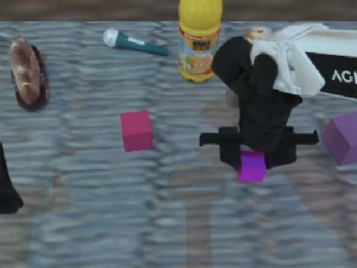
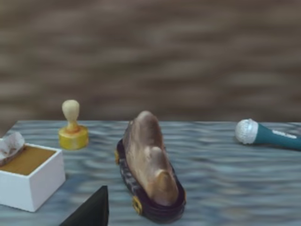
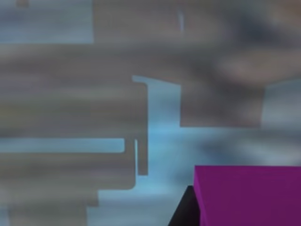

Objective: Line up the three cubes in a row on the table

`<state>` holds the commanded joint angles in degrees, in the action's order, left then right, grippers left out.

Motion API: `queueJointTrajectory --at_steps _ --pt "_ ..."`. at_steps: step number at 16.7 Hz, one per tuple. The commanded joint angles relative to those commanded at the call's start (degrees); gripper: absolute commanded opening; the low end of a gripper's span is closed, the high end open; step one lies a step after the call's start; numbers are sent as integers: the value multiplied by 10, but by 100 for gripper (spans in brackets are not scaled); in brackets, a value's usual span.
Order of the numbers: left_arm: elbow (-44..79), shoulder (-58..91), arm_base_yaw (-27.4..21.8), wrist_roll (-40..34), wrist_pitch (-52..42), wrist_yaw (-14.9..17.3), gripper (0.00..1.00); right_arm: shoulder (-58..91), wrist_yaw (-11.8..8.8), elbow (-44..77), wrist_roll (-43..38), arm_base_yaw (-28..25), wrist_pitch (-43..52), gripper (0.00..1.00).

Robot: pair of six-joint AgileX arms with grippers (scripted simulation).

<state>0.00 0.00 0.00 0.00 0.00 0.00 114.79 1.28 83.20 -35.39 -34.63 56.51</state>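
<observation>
The right gripper [image 1: 254, 158] clasped the magenta cube [image 1: 252, 167] right of the tabletop's [image 1: 167, 223] centre, between the crimson cube [image 1: 136, 130] and purple cube [image 1: 342, 138]. The left gripper [image 1: 6, 192] sat parked at the left edge; whether it was clenched I cannot tell.

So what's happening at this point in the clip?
The right gripper is at the magenta cube, right of the table's middle, its fingers around the cube. The crimson-pink cube sits alone left of centre, and the purple cube is at the right edge. The left arm is parked at the left edge. No row yet.
</observation>
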Motion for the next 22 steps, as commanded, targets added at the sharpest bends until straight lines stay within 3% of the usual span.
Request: queueJointTrajectory --at_steps 3,8,21,22 --pt "0 0 0 0 0 0 100 17 0 -38 0 -3 -53 0" --pt "0 0 0 0 0 0 100 20 1 -44 0 -4 -62 0" --pt "0 0 0 0 0 0 100 20 1 -44 0 -4 -62 98" --pt "0 0 0 0 0 0 100 20 1 -44 0 -4 -62 100"
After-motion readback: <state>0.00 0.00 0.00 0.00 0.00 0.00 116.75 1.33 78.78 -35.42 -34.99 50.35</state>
